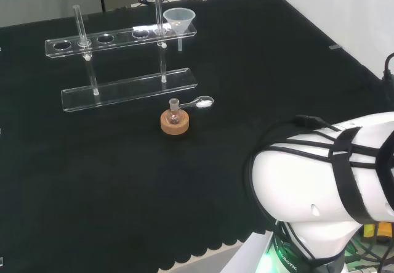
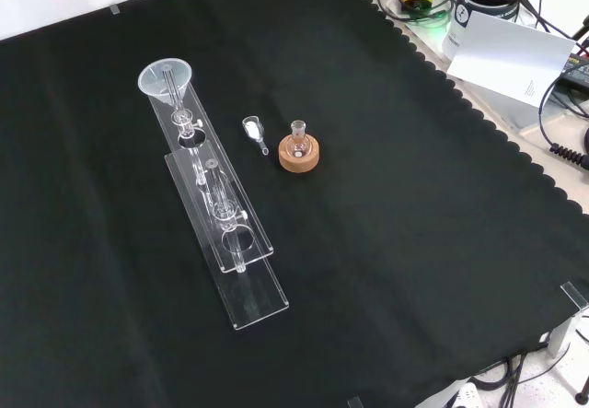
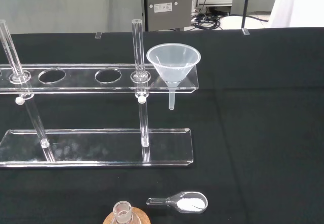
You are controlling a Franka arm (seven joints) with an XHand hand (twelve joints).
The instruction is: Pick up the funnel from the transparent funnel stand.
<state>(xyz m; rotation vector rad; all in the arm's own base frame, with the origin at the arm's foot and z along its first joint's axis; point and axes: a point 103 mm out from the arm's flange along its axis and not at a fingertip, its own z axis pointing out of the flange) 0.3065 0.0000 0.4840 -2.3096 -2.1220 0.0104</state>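
A: Head view, left to right. What stands on the worktop (image 1: pixel 74 180)?

B: A clear stand (image 1: pixel 123 63): an upper shelf with round holes, carried on two upright rods above a flat base plate. Its long axis runs across the view.

A: And the funnel?

B: The funnel (image 1: pixel 179 19) sits upright in the hole at the right end of the upper shelf, cone above the shelf, stem hanging below it, clear of the base plate. Nothing touches it.

A: Anything beside the stand?

B: Nearer the camera, a small flask (image 1: pixel 174 114) stands on a cork ring (image 1: pixel 174 124). Just right of it lies a clear scoop (image 1: pixel 202 103) holding white powder. The scoop is apart from the base plate.

A: The front view?

B: Same items. The stand (image 2: pixel 221 215) runs away from the camera, with the funnel (image 2: pixel 166 78) at its far end. To the right lie the scoop (image 2: pixel 252 130), then the flask on its ring (image 2: pixel 299 156).

A: The hand?

B: Its state: cannot tell. At the right of the head view is the arm's white link (image 1: pixel 320 187).
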